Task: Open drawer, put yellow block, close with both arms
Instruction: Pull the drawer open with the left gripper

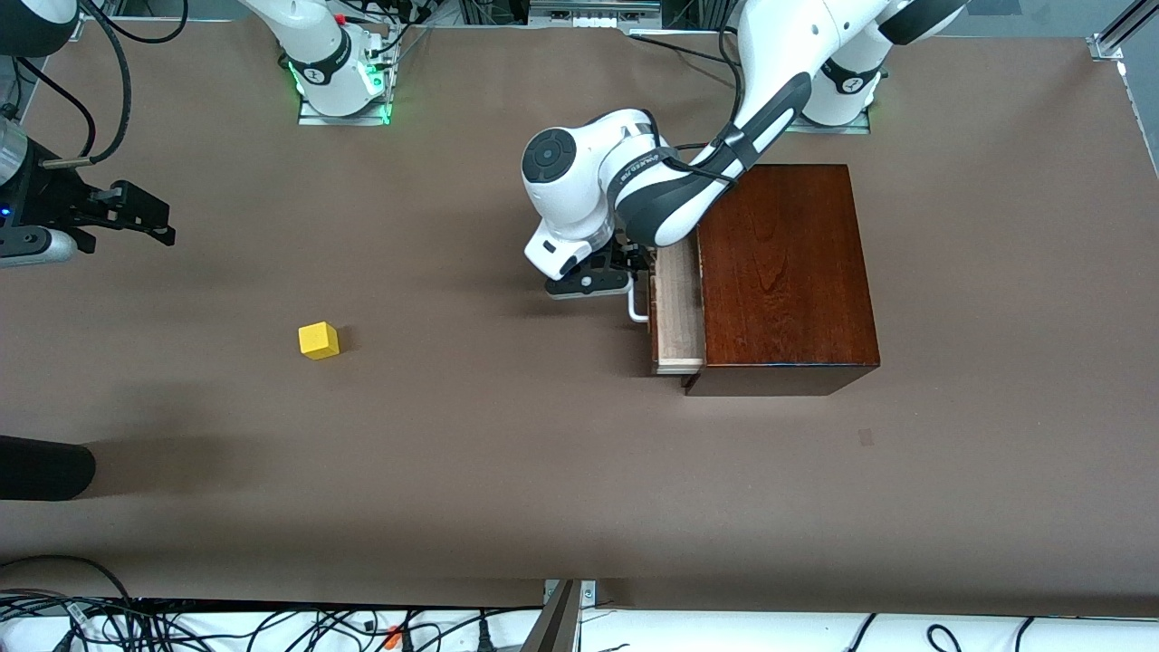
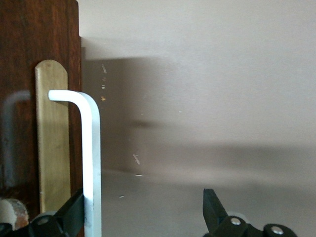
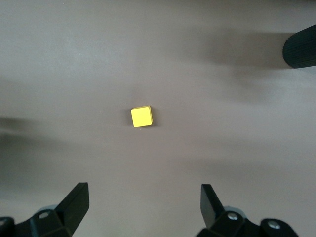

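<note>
Your left tool (image 1: 605, 274) stands open at the partly open drawer's (image 1: 677, 312) handle (image 2: 90, 158); your right tool (image 3: 143, 207) hangs open over the yellow block (image 3: 141, 117).

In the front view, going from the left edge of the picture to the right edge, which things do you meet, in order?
right gripper → yellow block → left gripper at the handle → drawer, partly open → dark wooden box.

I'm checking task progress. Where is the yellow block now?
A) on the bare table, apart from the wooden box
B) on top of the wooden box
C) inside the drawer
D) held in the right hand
A: the yellow block sits alone on the table, toward the right arm's end, untouched.
</note>
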{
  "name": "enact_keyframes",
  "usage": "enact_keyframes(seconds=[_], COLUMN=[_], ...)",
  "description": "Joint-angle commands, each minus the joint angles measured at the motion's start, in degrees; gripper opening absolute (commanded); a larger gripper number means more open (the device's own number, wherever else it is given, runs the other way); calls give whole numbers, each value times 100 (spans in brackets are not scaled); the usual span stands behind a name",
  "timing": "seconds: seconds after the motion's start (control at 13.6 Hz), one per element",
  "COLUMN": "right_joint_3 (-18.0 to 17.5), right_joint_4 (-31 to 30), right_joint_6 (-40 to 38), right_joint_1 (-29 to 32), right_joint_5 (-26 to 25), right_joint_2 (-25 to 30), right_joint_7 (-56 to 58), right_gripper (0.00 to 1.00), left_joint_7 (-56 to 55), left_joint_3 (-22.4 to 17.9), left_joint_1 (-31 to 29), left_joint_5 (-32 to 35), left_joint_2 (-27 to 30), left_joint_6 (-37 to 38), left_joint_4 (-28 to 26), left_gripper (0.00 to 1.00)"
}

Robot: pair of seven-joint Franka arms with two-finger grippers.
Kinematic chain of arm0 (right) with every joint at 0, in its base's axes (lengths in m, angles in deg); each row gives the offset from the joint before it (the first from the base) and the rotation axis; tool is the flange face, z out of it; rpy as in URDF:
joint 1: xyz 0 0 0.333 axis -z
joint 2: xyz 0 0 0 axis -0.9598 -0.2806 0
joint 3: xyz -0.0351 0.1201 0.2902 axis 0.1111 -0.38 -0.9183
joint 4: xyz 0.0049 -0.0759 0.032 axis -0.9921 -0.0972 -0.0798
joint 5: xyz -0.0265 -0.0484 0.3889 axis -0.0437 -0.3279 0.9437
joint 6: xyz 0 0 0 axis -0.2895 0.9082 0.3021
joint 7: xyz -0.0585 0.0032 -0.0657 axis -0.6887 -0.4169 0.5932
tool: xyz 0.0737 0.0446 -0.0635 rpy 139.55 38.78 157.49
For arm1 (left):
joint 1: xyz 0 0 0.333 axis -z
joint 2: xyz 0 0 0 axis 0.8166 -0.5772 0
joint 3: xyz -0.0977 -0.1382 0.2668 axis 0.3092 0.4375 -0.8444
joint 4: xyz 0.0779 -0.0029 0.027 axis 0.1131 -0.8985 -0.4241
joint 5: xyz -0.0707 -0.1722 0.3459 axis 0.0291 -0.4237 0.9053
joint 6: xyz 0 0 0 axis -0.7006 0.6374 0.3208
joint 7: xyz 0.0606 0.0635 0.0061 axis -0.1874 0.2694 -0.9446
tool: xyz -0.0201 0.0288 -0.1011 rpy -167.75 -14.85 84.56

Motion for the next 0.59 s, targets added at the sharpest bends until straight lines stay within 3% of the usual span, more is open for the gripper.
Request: enact_keyframes(seconds=[0.0,0.51], right_joint_3=[-30,-30], right_joint_4=[103,95], right_joint_6=[-22,92], right_joint_1=[55,55], right_joint_5=[20,20], right_joint_2=[-36,-36], right_joint_7=[-38,-38], right_gripper=[100,100], left_joint_7=[-143,-380], left_joint_3=[27,27], left_joint_1=[201,534], left_joint_5=[-94,-85], left_joint_2=[-364,-733], left_joint_6=[-159,-168], left_joint_4=[513,1146], left_gripper=[100,100])
